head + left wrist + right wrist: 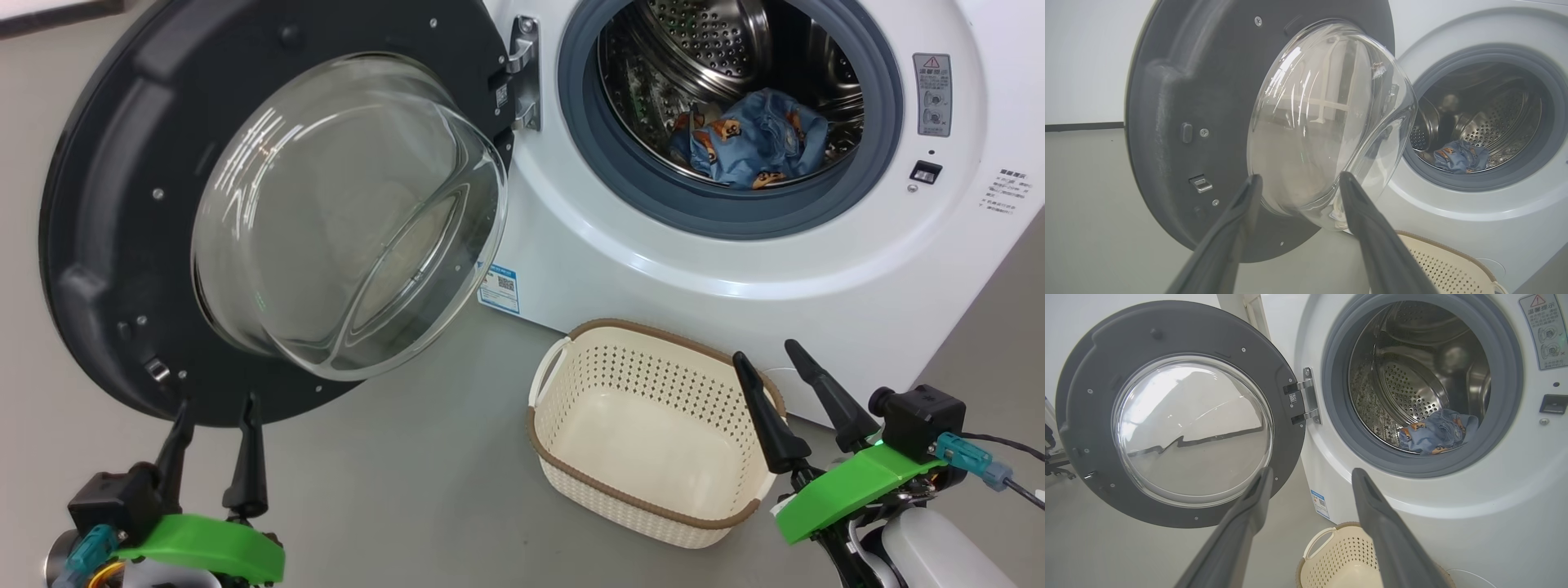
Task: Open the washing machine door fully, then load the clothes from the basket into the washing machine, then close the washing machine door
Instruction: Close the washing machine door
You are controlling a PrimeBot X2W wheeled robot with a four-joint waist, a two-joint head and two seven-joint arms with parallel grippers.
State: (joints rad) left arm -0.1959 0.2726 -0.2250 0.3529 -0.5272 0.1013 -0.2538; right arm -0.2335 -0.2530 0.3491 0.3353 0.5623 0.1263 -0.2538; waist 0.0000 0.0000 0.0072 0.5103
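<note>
Shows, from the head camera, the washing machine door [106, 204] standing wide open on its metal hinge [522, 73], at nine o'clock of the drum opening, with the bulging glass window [343, 220] facing out. Places the clothes [751, 139] — a blue bundle printed with brown bears — inside the steel drum [710, 41] of the washing machine [653, 269], low at six o'clock within the grey gasket [886, 122]. Puts the basket [620, 384] on the grey floor [408, 482] just in front of the machine, at six o'clock of the drum opening, bare cream bottom in view. Finds the left gripper [219, 402] at seven o'clock of the frame, spread apart and holding nothing, tips at the door's lower edge — touching or not, cannot tell. Finds the right gripper [765, 351] at five o'clock, likewise spread and holding nothing, one finger overlapping the basket's rim at three o'clock. Confirms from the left wrist the wide gap between the fingers [1229, 237], aimed at the glass; from the right wrist, parted too, pointing between door and drum.
</note>
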